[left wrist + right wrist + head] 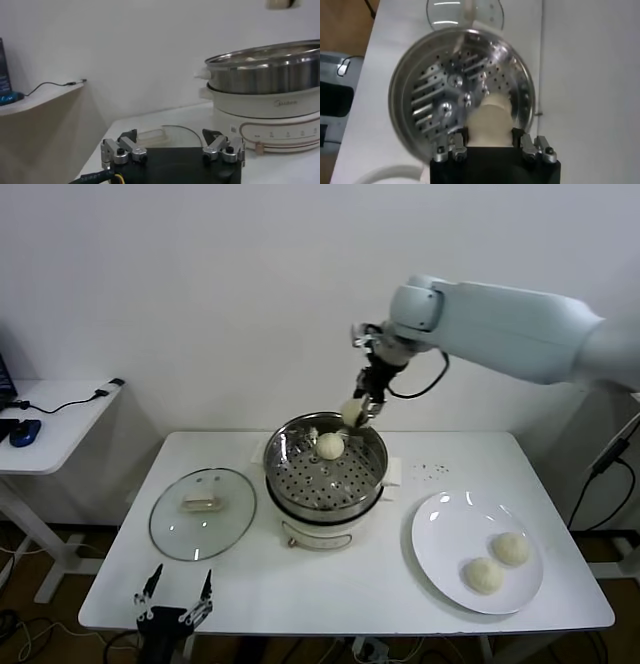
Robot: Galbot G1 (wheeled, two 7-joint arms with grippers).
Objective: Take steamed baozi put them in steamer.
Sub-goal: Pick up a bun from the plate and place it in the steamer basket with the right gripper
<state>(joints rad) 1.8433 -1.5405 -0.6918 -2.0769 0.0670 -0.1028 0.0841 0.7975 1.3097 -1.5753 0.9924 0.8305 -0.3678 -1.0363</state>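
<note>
A: Bun [352, 412], held: right gripper [357, 415] fingers clamp it above steamer [325, 469] back rim, frame centre.
B: Lower beside bun [330, 446] inside, then release. Left gripper [174, 592], lower left, fingers spread, idle.

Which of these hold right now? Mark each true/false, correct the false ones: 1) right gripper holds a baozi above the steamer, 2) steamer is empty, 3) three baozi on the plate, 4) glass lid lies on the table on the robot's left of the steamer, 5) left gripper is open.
1) True: the right gripper grips a baozi over the steamer.
2) False: one bun already lies in the basket.
3) False: two sit on the plate.
4) True: the glass lid lies flat there.
5) True: the left gripper is open, low at the table's front edge.
</note>
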